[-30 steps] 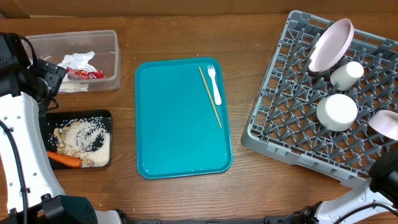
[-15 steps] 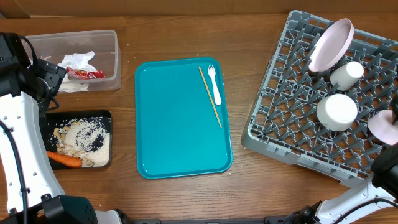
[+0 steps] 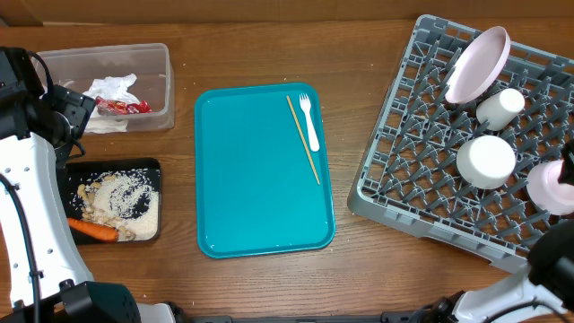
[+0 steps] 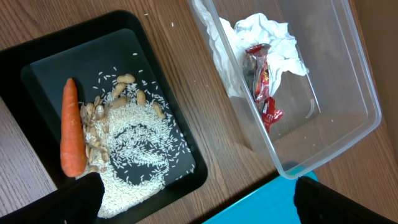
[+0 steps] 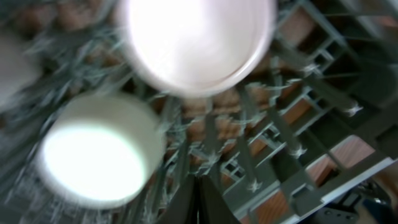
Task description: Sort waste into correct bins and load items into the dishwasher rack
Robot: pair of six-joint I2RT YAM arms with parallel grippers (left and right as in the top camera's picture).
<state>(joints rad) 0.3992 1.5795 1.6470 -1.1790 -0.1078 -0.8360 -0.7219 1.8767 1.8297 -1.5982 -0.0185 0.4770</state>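
Note:
The grey dishwasher rack point(image 3: 421, 170) at the right holds a tilted pale pink plate point(image 3: 478, 65), a white cup point(image 3: 500, 108) and an upturned white bowl point(image 3: 485, 161). A second bowl point(image 3: 549, 187) sits at the rack's right edge. My right gripper point(image 5: 199, 190) is shut with nothing between its fingers, over the rack's pegs just short of that bowl point(image 5: 196, 43); its view is blurred. A white fork point(image 3: 309, 121) and a wooden stick point(image 3: 303, 139) lie on the teal tray point(image 3: 260, 206). My left gripper point(image 4: 211, 202) hangs open above the wood between the two bins.
The clear tub point(image 3: 161, 85) at the back left holds crumpled napkins point(image 4: 264, 31) and a red wrapper point(image 4: 264, 87). The black tray point(image 3: 152, 170) in front of it holds rice point(image 4: 134, 155), nuts and a carrot point(image 4: 73, 127). The left arm point(image 3: 27, 179) stands along the left edge.
The bowl at the rack's right edge has shifted slightly inward and toward the front and now faces up more roundly. The right arm has moved; the left arm and everything else have stayed put.

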